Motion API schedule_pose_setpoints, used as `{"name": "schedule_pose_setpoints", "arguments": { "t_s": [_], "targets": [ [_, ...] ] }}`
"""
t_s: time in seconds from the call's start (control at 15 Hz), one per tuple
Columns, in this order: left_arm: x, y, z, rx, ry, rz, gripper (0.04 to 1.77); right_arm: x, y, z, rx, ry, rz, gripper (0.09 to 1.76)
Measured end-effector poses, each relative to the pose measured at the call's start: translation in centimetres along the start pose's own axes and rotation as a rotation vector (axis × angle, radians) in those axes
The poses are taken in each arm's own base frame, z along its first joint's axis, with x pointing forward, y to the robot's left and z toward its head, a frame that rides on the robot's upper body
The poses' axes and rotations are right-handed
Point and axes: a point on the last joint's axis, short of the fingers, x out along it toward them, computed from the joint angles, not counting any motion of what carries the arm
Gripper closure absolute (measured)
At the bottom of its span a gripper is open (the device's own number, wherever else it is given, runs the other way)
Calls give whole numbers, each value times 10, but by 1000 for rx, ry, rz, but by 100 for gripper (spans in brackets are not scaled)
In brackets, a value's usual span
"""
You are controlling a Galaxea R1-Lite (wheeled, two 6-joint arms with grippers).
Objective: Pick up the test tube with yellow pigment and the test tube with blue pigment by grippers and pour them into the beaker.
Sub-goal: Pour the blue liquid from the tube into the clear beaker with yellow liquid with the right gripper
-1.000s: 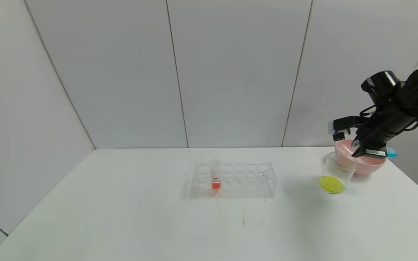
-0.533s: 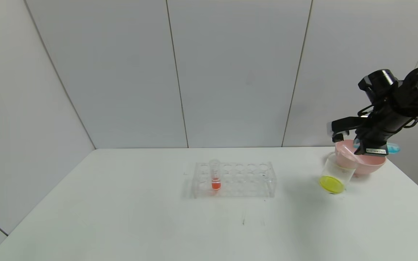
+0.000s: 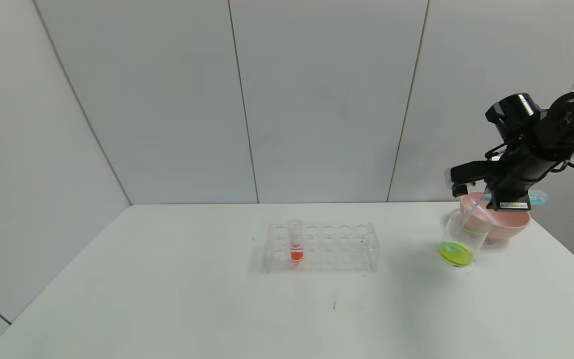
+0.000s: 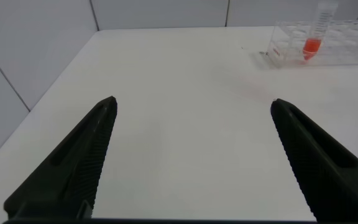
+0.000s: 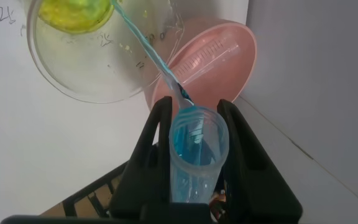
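Now we see the right gripper (image 5: 194, 127), jaws clamped on the test tube with blue pigment (image 5: 193, 152), streaming blue into the beaker (image 3: 461, 238); the left gripper (image 4: 191, 155) has its jaws apart.

The black right gripper (image 5: 194, 134) clasps the clear test tube with blue pigment (image 5: 194, 152), its liquid cyan-blue; a thin cyan stream (image 5: 145, 43) runs from its mouth into the clear beaker (image 3: 461, 237) below the gripper, where the pool is yellow tinged green; just beside the gripper sits a pink bowl (image 3: 508, 227); the left gripper (image 4: 191, 162) has black ribbed fingers over a white table (image 4: 185, 93).
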Motion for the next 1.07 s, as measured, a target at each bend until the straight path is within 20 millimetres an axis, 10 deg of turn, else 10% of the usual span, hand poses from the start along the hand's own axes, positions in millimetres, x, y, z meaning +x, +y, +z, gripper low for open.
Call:
{"name": "schedule_pose_setpoints", "arguments": {
  "t_s": [1.07],
  "targets": [
    [0, 0, 0, 0, 0, 0, 5, -9, 0, 13, -149, 168, -73, 130]
  ]
}}
